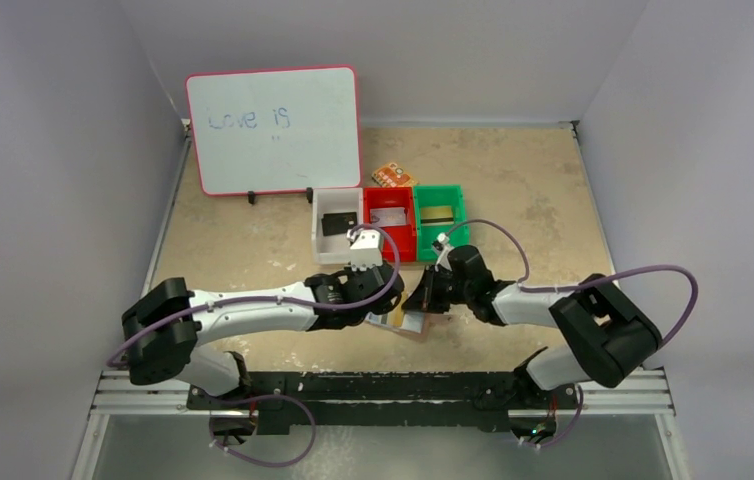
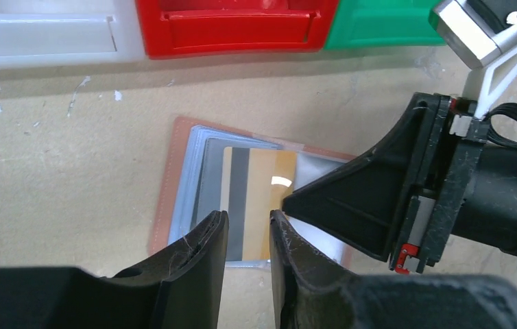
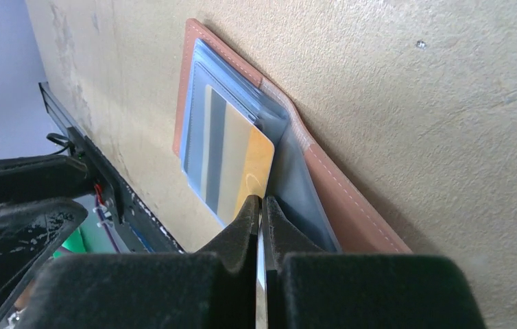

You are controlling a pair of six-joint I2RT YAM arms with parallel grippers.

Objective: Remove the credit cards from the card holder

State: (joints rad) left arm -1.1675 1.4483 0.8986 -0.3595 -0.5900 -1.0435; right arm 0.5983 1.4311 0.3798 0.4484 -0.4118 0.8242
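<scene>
Tan table, card holder with gold card, left pincer apart, right pincer together

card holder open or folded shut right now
Open. The card holder lies spread flat on the table, its pale blue sleeves facing up, with a gold card showing on top.

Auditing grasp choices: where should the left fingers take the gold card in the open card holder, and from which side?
Probably the gold card by its near short edge, with the left gripper coming in from the arms' side. The card lies almost flat on the open card holder, so only its thin edges offer a pinch. The shut right gripper already sits at the long edge toward the right arm.
</scene>
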